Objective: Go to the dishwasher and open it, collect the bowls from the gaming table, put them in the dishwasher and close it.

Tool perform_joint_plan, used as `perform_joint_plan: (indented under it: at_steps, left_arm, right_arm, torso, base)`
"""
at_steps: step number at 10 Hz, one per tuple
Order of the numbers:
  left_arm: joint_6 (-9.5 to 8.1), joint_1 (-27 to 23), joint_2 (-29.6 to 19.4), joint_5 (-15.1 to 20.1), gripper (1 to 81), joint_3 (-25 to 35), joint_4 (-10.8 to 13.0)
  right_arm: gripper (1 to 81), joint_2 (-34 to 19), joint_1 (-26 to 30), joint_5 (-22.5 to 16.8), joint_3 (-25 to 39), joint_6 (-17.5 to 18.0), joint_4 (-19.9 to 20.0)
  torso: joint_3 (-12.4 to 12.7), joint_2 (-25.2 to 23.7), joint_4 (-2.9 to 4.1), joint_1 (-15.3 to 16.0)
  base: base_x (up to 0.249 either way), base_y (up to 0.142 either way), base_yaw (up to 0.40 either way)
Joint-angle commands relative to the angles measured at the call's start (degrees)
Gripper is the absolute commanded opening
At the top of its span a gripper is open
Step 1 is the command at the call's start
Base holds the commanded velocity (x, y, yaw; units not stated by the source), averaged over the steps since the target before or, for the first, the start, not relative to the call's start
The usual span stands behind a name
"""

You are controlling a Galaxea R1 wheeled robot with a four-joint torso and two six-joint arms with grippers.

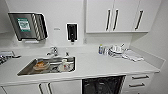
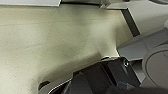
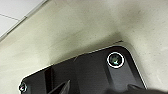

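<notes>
sink (image 1: 26,70): clear bowl with something orange in it, white dishes (image 1: 65,66) | dishwasher (image 1: 103,85): open, dark | fingers: cannot tell either side

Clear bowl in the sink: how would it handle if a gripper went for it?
The clear bowl looks rigid and probably light. It sits low in the steel sink close to other dishes, so nudging it would likely knock them. If the basin is wet, it may be slippery; the head view cannot confirm that.
</notes>
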Motion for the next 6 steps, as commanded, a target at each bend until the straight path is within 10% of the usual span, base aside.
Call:
perform_joint_plan:
  at_steps: [1, 6]
  left_arm:
    - [0.41, 2.77, 7.23, -1.16, 81.1, -10.11, 0.54]
    - [0.15, 6.64, 19.1, -1.08, 81.1, -26.99, -0.16]
  right_arm:
    - [81.1, 4.9, 0.22, 0.72, -7.28, -0.73, -4.81]
    - [81.1, 14.04, -3.47, 3.44, -18.98, -0.73, -6.31]
  torso:
    - [0.0, 0.0, 0.0, 0.0]
    - [0.05, 0.0, 0.0, 0.0]
  base:
    - [0.0, 0.0, 0.0]
    - [0.0, 0.0, 0.0]
